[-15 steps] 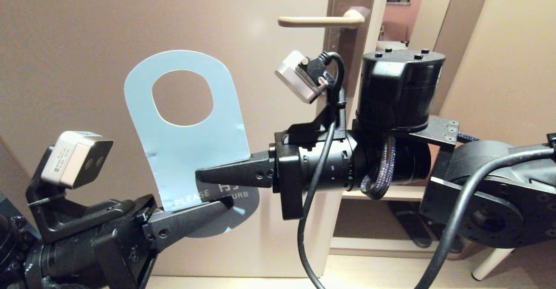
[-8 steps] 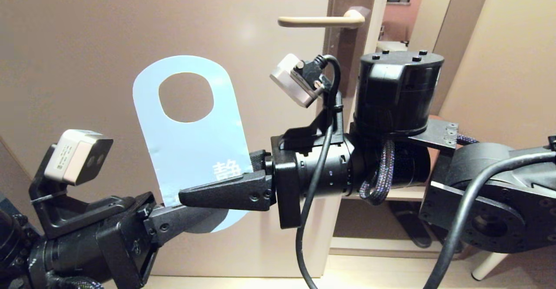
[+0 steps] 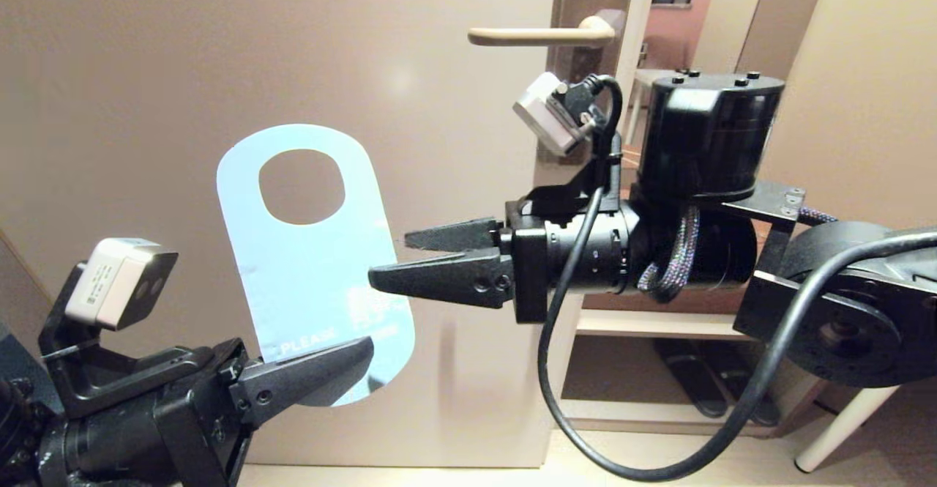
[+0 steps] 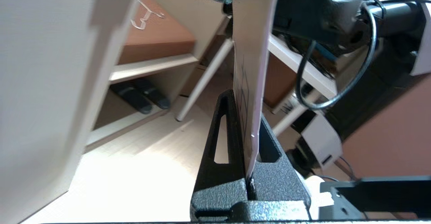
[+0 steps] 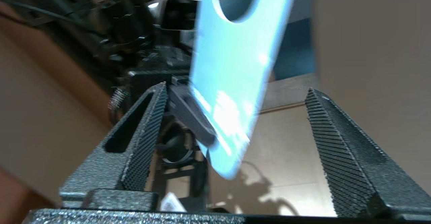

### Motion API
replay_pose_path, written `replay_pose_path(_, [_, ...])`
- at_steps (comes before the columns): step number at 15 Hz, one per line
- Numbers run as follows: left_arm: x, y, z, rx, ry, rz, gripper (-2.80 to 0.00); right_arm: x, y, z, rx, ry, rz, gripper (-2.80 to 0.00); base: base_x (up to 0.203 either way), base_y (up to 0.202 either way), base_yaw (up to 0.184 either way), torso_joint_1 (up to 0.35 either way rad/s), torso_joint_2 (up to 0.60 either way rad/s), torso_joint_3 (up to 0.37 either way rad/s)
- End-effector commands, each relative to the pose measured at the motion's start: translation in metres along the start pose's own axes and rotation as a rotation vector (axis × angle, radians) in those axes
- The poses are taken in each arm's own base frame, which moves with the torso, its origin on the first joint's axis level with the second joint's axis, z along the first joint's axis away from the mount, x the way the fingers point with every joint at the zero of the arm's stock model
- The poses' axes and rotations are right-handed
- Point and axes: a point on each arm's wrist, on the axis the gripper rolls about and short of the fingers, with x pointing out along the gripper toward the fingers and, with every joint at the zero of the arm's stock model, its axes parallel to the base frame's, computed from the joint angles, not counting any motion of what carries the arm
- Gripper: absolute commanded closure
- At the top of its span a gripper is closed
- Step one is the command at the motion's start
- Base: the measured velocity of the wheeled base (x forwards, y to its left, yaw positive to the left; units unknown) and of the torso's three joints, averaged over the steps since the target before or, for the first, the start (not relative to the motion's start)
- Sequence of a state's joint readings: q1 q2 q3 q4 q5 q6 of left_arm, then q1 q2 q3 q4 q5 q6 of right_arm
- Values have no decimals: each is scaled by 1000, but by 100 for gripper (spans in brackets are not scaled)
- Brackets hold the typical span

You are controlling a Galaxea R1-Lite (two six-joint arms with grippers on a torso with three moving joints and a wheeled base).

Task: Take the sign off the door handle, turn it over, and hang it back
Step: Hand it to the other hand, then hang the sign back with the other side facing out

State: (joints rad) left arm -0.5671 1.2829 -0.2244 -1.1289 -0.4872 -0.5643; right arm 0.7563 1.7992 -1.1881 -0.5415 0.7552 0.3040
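Note:
The sign [image 3: 307,267] shows its grey-blue face with "PLEASE" at its lower end and the oval hole at the top. It stands upright in front of the door. My left gripper [image 3: 359,355] is shut on its lower end; the left wrist view shows the sign [image 4: 251,65] edge-on between the two fingers [image 4: 222,150]. My right gripper [image 3: 389,258] is open and empty just right of the sign, not touching it. The right wrist view shows the sign [image 5: 232,65] ahead of its spread fingers [image 5: 151,126]. The beige door handle [image 3: 542,34] is bare, above and to the right.
The brown door [image 3: 146,69] fills the background behind the sign. Right of its edge is an open closet with shelves and dark slippers [image 3: 695,377] and a white leg [image 3: 842,421]. A white wire hanger [image 4: 144,15] lies on the brown surface inside.
My right gripper has let go of the sign, opened and drawn back to the right. The sign stays in the left gripper and has sunk a little.

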Motion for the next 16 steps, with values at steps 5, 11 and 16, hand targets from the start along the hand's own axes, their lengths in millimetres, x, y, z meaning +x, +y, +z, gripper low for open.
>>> replay_pose_path(5, [-9,4,3,9,-33,36,0,-48,-10,10,-41,-92,-259,-280,0,0,0,0,0,0])
replay_pose_path(11, [-13,5,6,15,-57,57,0,-109,-7,9,-74,-154,-497,0,0,0,0,0,0,0])
replay_pose_path(16, [-18,8,10,35,-84,88,0,-147,2,-8,-161,-147,-722,0,0,0,0,0,0,0])
